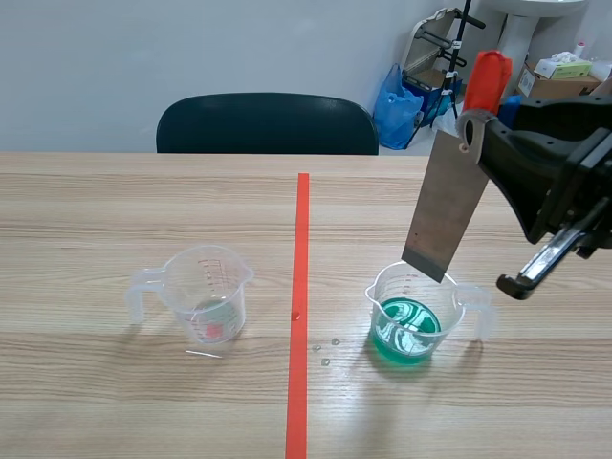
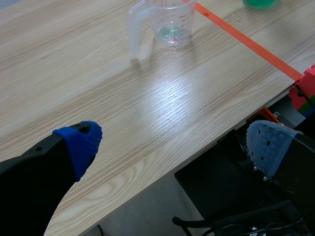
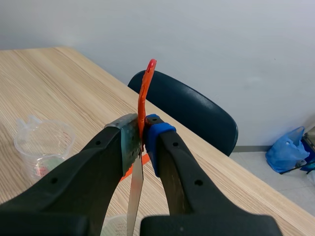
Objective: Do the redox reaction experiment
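**Desk:** What does the scene view give you?

**Me:** I see my right gripper (image 1: 481, 139) clamped on the scraper (image 1: 442, 210), right where the blade meets its orange handle. The handle points to 1 o'clock and the blade hangs toward 7. The blade's lower edge is at the far rim of the green beaker (image 1: 411, 320), which stands at 4 o'clock from the middle of the view. I can't tell if they touch. The clear beaker (image 1: 203, 292) stands at 8 o'clock, across the tape line (image 1: 300, 287).

**Desk:** And the left wrist?

**Me:** My left gripper (image 2: 174, 140) straddles the near edge of the table (image 2: 147, 108). Its blue pads (image 2: 78, 142) are wide apart and hold nothing. The clear beaker sits well ahead at 12 o'clock, with a trace of green in its bottom.

**Desk:** Right wrist?

**Me:** I see the fingers pinching the scraper edge-on, with the handle up at 12 o'clock. The clear beaker lies at 9 o'clock from the gripper. The chair (image 3: 192, 110) is beyond the table at 2 o'clock.
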Action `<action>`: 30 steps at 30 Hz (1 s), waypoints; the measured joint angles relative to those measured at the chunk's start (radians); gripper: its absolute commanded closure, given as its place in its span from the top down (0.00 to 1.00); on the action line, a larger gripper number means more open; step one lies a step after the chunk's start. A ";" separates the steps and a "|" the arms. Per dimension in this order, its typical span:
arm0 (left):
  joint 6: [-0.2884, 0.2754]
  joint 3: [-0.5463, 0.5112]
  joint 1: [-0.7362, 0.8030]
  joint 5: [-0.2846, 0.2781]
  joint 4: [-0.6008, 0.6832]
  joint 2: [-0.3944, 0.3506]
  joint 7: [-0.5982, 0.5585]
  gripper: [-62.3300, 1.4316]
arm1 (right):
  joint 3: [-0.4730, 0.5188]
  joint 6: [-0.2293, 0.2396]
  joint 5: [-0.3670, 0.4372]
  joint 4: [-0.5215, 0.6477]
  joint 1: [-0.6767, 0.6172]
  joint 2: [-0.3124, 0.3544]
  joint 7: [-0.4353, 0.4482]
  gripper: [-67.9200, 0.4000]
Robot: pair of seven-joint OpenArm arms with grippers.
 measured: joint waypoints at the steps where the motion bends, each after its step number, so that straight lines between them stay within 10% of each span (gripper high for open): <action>1: 0.000 0.000 0.000 0.000 0.000 0.000 0.000 1.00 | 0.000 0.000 0.000 0.000 0.000 0.000 0.000 0.03; 21: 0.000 0.000 0.000 0.000 0.000 0.000 0.000 1.00 | 0.000 0.000 0.000 0.000 0.000 0.000 0.000 0.03; 30: 0.000 0.000 0.000 0.000 0.000 0.000 0.000 1.00 | 0.000 0.082 -0.003 -0.073 0.005 -0.004 0.023 0.03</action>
